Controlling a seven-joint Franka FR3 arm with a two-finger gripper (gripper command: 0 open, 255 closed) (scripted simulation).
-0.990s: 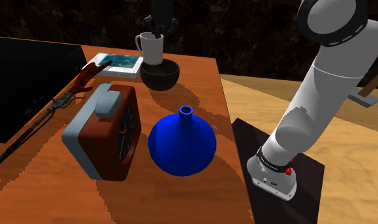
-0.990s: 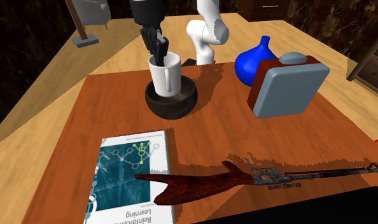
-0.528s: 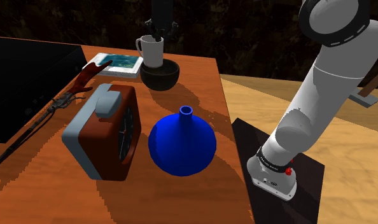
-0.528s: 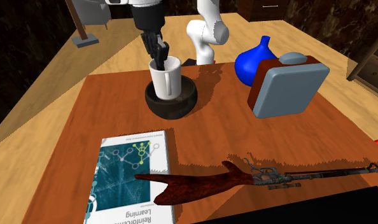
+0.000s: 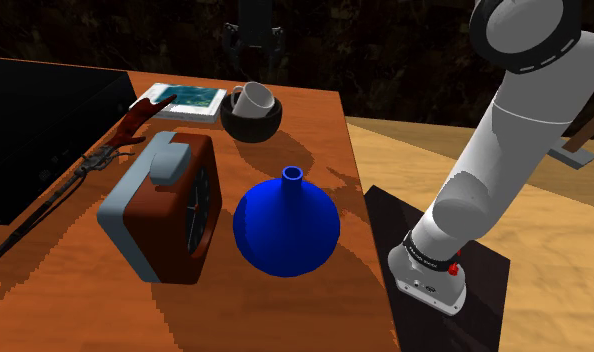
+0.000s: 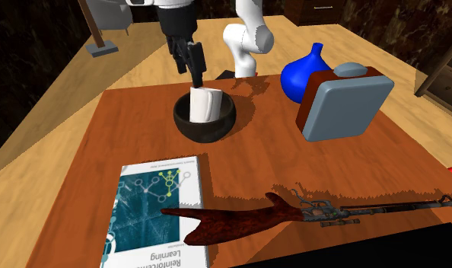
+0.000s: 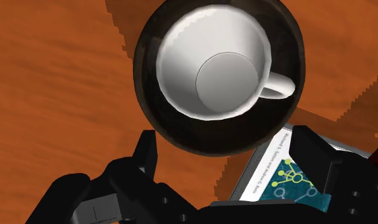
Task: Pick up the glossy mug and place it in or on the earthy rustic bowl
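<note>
The white mug (image 5: 252,98) lies tilted inside the dark bowl (image 5: 251,124) at the far end of the wooden table. The second exterior view shows the mug (image 6: 205,103) leaning in the bowl (image 6: 205,126). My gripper (image 5: 255,45) hangs just above it, open and holding nothing. Its black fingers (image 6: 194,62) point down at the mug without touching it. Looking along the hand, I see into the mug (image 7: 213,60), its handle toward the book, ringed by the bowl's rim (image 7: 145,44). The gripper (image 7: 229,159) has its fingers (image 7: 146,149) standing wide apart.
A book (image 6: 156,209) lies next to the bowl. A long dark-red object (image 6: 240,217) rests partly on the book. A blue vase (image 5: 285,225) and a brown-and-grey case (image 5: 165,205) stand mid-table. The arm's stand (image 5: 435,270) is beside the table edge.
The gripper has opened and risen off the mug. The mug, held upright over the bowl before, has dropped and tipped over inside it.
</note>
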